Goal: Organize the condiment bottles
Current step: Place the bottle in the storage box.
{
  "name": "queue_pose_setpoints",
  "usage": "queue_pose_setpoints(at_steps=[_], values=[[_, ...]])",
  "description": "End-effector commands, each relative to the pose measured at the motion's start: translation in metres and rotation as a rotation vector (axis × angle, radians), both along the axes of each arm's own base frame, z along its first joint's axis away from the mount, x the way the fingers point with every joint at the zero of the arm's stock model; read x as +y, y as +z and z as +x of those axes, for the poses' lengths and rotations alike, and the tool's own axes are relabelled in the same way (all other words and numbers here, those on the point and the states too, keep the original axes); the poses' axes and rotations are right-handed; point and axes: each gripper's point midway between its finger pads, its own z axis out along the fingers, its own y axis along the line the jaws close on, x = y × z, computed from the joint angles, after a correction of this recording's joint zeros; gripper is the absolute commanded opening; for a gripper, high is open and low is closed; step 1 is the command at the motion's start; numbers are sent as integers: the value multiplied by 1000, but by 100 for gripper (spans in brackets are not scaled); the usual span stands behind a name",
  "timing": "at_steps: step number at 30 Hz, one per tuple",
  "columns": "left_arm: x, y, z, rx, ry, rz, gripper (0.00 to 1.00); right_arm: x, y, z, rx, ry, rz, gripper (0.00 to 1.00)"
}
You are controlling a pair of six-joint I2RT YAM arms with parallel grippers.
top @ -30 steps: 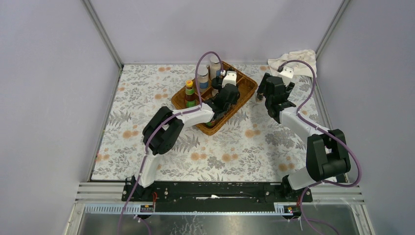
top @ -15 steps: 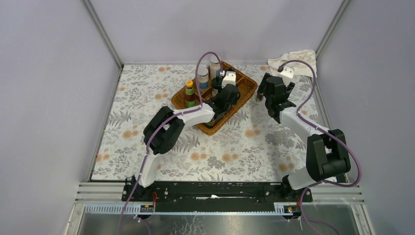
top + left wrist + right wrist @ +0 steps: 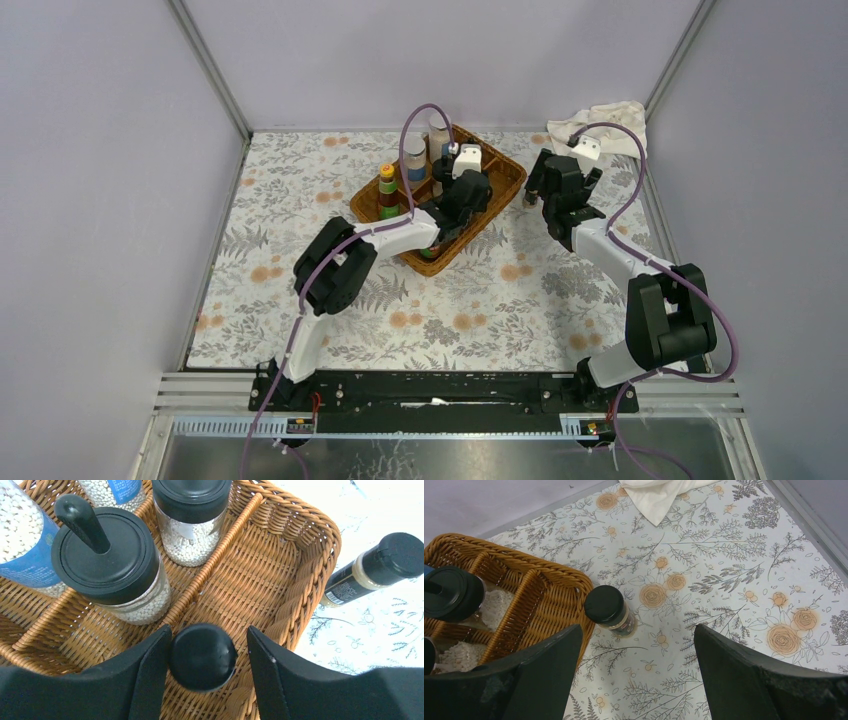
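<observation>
lab robot test cell; plain grey walls [image 3: 100,150], alu frame posts [image 3: 210,70], floral cloth [image 3: 300,200]

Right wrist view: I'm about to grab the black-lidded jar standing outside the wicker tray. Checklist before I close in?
1. Right gripper open: ok, jaws wide.
2. Black-lidded spice jar upright on the floral tablecloth: ok.
3. Jar centred in the gripper: not ok, it sits ahead and toward the tray side.
4. Gap between jar and brown wicker divided tray: cannot tell, they look very close.
5. Tray free for the drop: not ok, left gripper is down in a compartment, open around a black-capped bottle.
6. White cloth clear of the jar: ok.
</observation>
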Motion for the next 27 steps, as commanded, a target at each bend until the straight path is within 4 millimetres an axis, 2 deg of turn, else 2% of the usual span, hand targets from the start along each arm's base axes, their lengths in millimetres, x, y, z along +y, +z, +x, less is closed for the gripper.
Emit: queue_pose_setpoints(at_steps=[1, 14, 27], values=[[-2, 2, 7, -13, 27, -3, 64, 2, 17, 9, -60, -3, 29, 90], [-2, 5, 6, -20, 41, 6, 69, 2, 17, 9, -59, -1, 29, 90], [0, 44, 5, -87, 58, 0, 69, 2, 20, 9, -58, 3, 34, 90]])
